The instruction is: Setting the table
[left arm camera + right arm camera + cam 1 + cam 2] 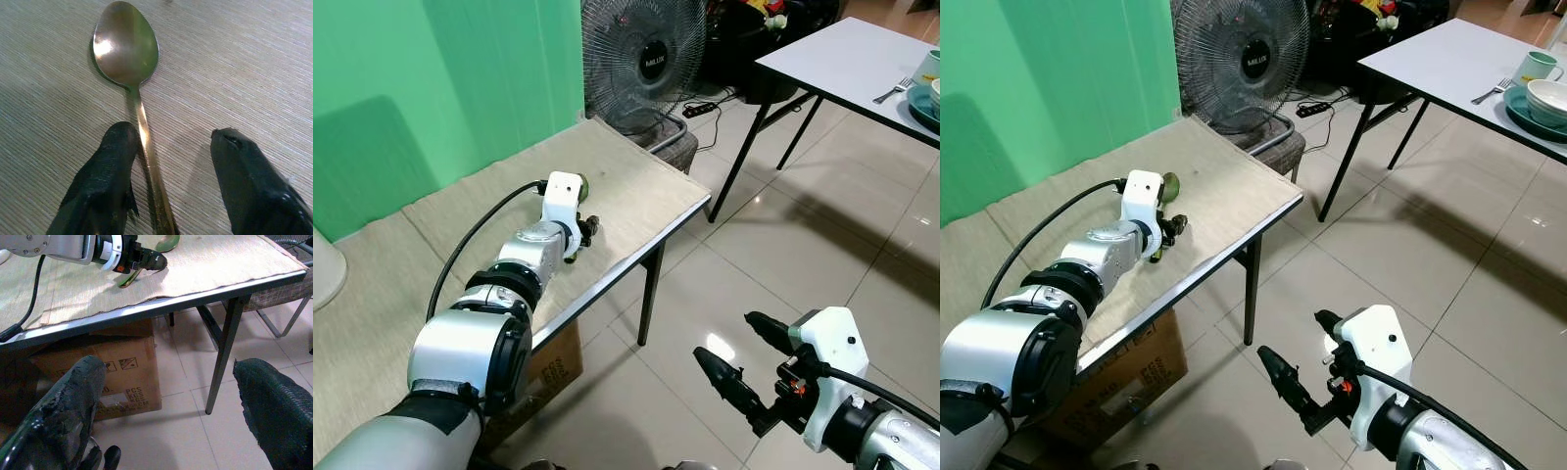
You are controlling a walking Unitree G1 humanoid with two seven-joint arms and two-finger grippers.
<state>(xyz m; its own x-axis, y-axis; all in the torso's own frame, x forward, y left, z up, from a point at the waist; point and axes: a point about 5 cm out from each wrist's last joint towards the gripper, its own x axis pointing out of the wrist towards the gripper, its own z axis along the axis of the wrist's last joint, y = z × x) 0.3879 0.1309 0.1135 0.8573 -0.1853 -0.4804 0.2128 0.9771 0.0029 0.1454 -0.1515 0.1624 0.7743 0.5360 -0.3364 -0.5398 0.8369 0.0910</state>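
Note:
A metal spoon (126, 46) lies flat on the beige mat of the near table (636, 196), its bowl pointing away from my left gripper. That left gripper (587, 230) rests low over the mat, open, with a finger on each side of the spoon's handle; the handle runs close beside one finger (110, 161). The spoon's bowl (1171, 186) peeks out past the white wrist housing. My right gripper (725, 336) hangs open above the tiled floor, off the table's front corner, holding nothing.
A standing fan (641, 59) stands behind the near table. A white table (862, 59) at the far right carries a fork (893, 90), a teal plate with a bowl (1542, 98) and a cup (1538, 67). A cardboard box (1136, 382) sits under the near table.

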